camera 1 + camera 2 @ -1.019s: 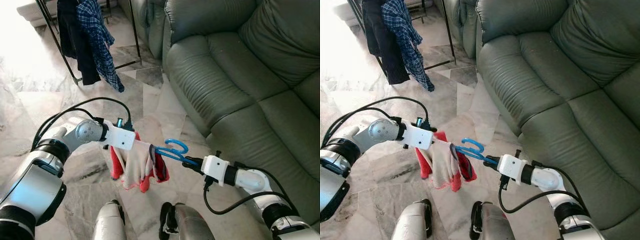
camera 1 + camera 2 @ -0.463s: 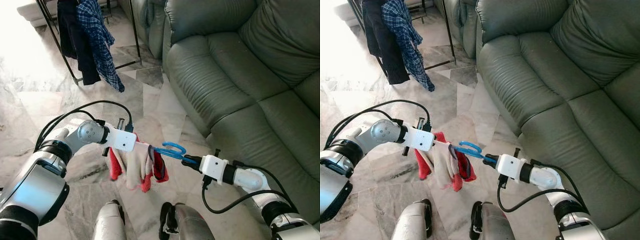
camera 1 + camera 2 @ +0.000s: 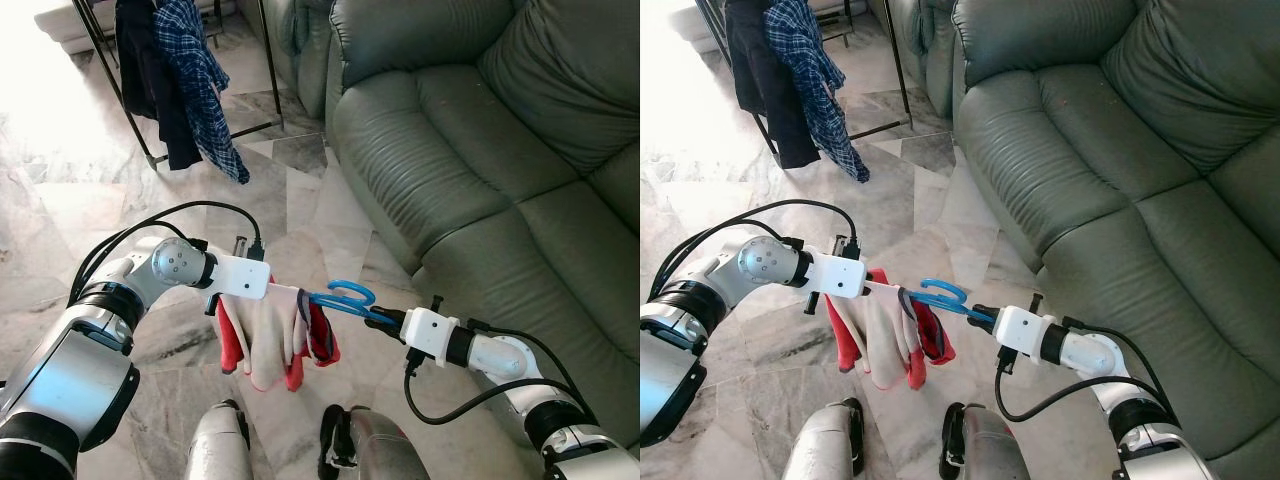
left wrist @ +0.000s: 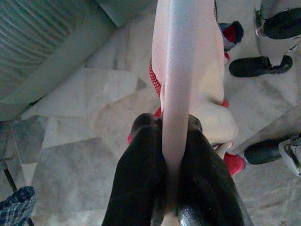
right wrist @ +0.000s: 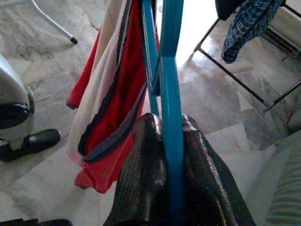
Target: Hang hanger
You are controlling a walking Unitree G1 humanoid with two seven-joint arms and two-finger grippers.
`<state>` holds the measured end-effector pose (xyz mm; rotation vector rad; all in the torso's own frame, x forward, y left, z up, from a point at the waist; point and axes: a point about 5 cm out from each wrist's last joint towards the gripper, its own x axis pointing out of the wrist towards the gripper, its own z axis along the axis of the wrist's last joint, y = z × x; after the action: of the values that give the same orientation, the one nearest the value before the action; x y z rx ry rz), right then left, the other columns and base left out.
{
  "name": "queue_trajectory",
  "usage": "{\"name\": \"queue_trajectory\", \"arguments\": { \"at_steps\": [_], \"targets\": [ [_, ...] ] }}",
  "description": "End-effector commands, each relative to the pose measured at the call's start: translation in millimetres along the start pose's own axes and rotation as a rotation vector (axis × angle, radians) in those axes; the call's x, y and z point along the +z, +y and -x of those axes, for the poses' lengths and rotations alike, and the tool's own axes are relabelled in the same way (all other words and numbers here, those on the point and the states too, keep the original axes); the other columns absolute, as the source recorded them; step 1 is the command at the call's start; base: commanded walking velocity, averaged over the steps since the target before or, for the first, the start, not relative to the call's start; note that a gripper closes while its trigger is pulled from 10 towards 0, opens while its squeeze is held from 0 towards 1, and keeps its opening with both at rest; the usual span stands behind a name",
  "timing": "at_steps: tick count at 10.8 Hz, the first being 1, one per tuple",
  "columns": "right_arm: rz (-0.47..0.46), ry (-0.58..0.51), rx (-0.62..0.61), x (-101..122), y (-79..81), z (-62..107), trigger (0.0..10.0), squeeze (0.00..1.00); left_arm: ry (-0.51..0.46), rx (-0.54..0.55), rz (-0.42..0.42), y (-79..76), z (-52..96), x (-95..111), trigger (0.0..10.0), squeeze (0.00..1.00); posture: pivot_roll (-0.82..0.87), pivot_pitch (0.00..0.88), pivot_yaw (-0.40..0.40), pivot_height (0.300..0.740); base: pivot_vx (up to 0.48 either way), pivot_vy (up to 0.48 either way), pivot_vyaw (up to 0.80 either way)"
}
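Note:
A blue plastic hanger (image 3: 345, 296) is held level in front of me, over the marble floor. A red, cream and dark garment (image 3: 270, 335) is draped over it and hangs down. My right gripper (image 3: 392, 319) is shut on the hanger's blue end (image 5: 172, 155). My left gripper (image 3: 278, 291) is shut on the cloth-covered end (image 4: 175, 117). The clothes rack (image 3: 170, 80) with a black garment and a blue plaid shirt stands at the far left.
A green leather sofa (image 3: 480, 150) fills the right side, close to my right arm. Marble floor (image 3: 300, 200) lies between me and the rack. My own feet (image 3: 335, 445) show below the garment. Black cables loop from both wrists.
The garment now hangs a little lower and straighter under the hanger. Both grippers keep their hold and have barely shifted.

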<state>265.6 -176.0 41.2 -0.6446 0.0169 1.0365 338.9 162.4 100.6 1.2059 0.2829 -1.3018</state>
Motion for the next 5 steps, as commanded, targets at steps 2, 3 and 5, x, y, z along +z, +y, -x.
{"name": "queue_trajectory", "arguments": {
  "at_steps": [2, 3, 5],
  "targets": [
    [-0.008, 0.002, -0.017, -0.8, -1.9, 0.9, 10.0, 0.00, -0.039, -0.004, 0.007, -2.7, -5.3, 5.2, 0.0, 0.00, -0.02, 0.169, -0.070, 0.740, 0.000, 0.000, 0.00],
    [-0.008, 0.002, -0.017, -0.8, -1.9, 0.9, 10.0, 0.00, -0.039, -0.004, 0.007, -2.7, -5.3, 5.2, 0.0, 0.00, -0.02, 0.169, -0.070, 0.740, 0.000, 0.000, 0.00],
    [-0.008, 0.002, -0.017, -0.8, -1.9, 0.9, 10.0, 0.00, -0.039, -0.004, 0.007, -2.7, -5.3, 5.2, 0.0, 0.00, -0.02, 0.169, -0.070, 0.740, 0.000, 0.000, 0.00]
  ]
}}
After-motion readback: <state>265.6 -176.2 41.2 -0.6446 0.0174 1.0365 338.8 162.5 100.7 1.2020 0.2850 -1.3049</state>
